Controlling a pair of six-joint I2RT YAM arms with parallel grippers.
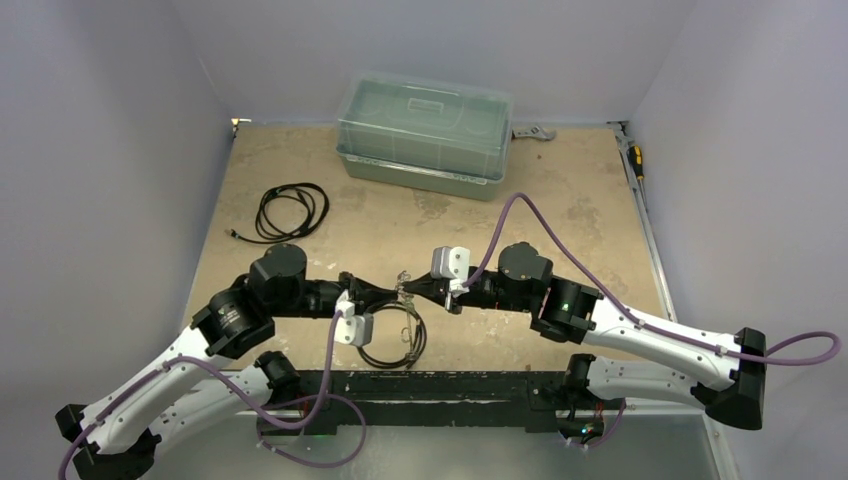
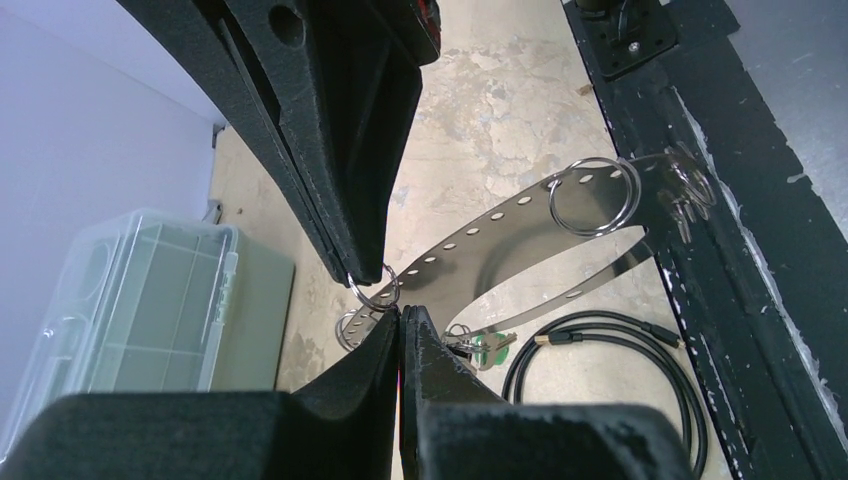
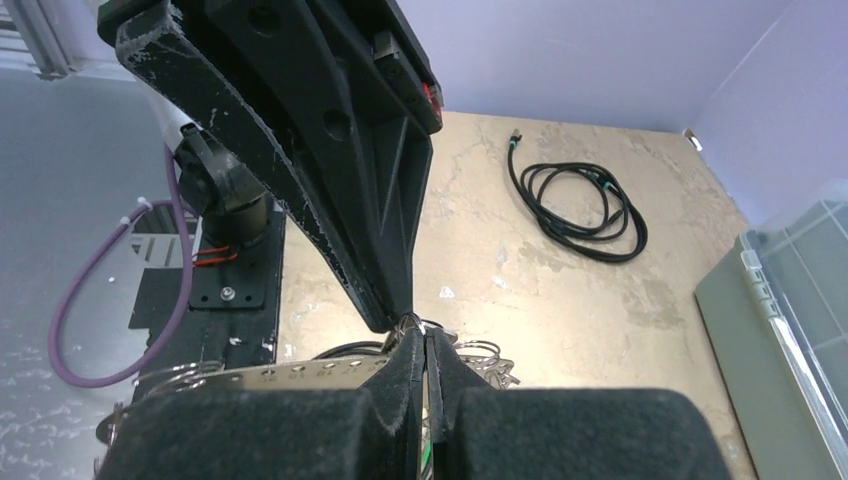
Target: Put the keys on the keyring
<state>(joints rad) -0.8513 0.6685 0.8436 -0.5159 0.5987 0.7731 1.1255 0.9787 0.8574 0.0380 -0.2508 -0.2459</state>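
The keyring (image 2: 500,225) is a thin silvery perforated band bent into a big loop, with small split rings (image 2: 593,196) hanging on it. High above the table my two grippers meet tip to tip. My right gripper (image 1: 409,290) (image 3: 425,335) is shut on one small split ring (image 2: 375,290). Directly under that ring and touching it, my left gripper (image 1: 392,290) (image 2: 401,312) is shut; a pinch cannot be made out. Keys with a green piece (image 2: 487,347) hang just behind the left fingers (image 2: 440,350). More tiny keys (image 2: 688,205) dangle at the band's far end.
A clear plastic box (image 1: 425,135) stands at the back. A coiled black cable (image 1: 290,212) lies at the left. Another black cable loop (image 2: 600,370) lies by the black base rail (image 1: 440,385). A spanner (image 1: 532,133) and a screwdriver (image 1: 636,160) lie at the back right.
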